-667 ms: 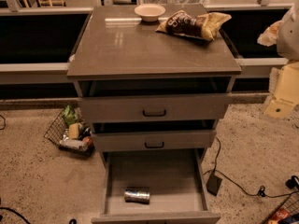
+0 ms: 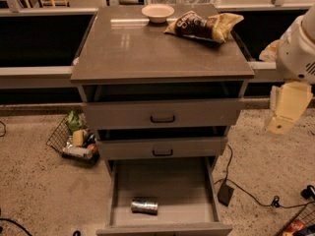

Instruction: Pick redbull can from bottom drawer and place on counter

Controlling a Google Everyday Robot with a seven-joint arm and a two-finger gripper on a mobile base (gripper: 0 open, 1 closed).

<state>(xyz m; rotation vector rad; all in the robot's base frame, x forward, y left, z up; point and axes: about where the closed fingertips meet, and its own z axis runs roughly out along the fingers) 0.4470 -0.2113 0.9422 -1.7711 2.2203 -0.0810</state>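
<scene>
Currently slim silvery can [image 2: 144,205] is lying sideways in open grey-brown bottom drawer [image 2: 170,183]; pale gripper [image 2: 283,117] is hanging beside bench [image 2: 147,48], fully open.

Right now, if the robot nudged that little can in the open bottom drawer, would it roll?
Probably: the redbull can lies on its side in the flat-floored bottom drawer, so it could roll forwards or back. Its shiny metal looks slippery and likely dents. The gripper hangs right of the cabinet.
</scene>
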